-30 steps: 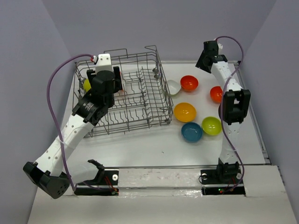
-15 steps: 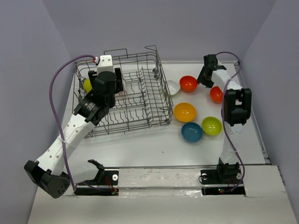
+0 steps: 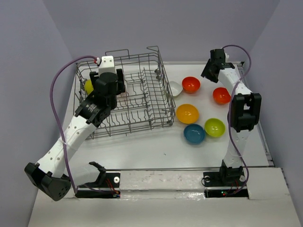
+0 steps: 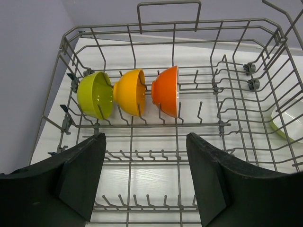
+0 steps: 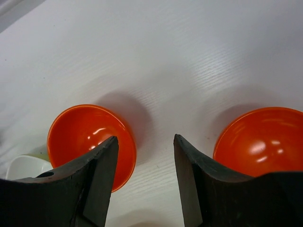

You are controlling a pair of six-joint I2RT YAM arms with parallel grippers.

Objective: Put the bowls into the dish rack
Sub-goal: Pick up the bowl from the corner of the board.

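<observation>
left gripper [image 4: 144,142] wide open, empty over dish rack [image 4: 189,22], right gripper [image 5: 145,141] open, empty, between two red-orange bowls [image 5: 83,130]

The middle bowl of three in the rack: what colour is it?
Orange-yellow; the middle bowl shows best in the left wrist view.

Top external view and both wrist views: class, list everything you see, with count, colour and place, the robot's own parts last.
Table: one, white, under everything.
Large wire dish rack: one, grey metal, left part of the table.
Small round glossy bowls in the rack: three, lime green, orange-yellow, red-orange, on edge in a row, far left.
Same bowls on the table: six, right of the rack; white nearest it, two red-orange, orange-yellow, teal blue, lime green.
Cables: two, purple, one per arm.
Left gripper: black, open, empty, over the rack.
Right gripper: black, open, empty, above the two red-orange bowls.
</observation>
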